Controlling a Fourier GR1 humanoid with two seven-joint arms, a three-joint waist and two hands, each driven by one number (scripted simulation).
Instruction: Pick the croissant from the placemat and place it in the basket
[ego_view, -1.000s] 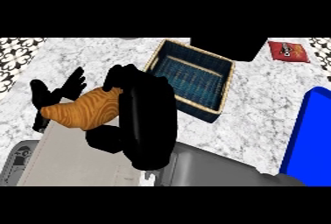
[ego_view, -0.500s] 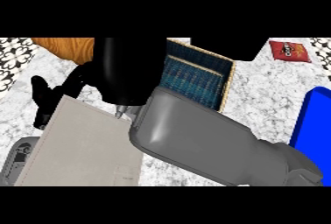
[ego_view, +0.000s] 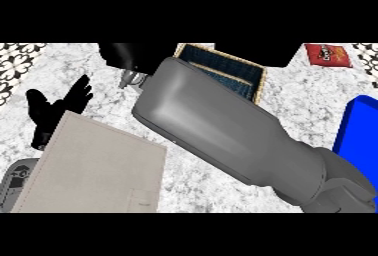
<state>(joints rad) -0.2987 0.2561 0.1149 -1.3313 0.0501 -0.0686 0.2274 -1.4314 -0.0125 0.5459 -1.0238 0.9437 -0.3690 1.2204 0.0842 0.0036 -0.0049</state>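
No croissant shows in the head view. My right forearm (ego_view: 236, 135) runs from the lower right up to the top middle. Only the black back of my right hand (ego_view: 129, 54) shows, cut off by the view's top edge just left of the basket. The basket (ego_view: 255, 75), tan-rimmed with a dark blue slatted inside, is partly hidden behind that forearm. The beige placemat (ego_view: 96, 165) lies at the lower left with nothing on it. My left hand (ego_view: 57, 109) rests open at the placemat's far left corner, fingers up.
A red snack bag (ego_view: 328, 54) lies at the far right. A blue object (ego_view: 359, 125) stands at the right edge. A grey object (ego_view: 15, 185) pokes out beside the placemat's left side. White marble counter (ego_view: 74, 65) shows around them.
My right arm has swung away from me and slightly leftward. The croissant, first in the hand and then at the top left edge, has left the view. The left hand stayed put.
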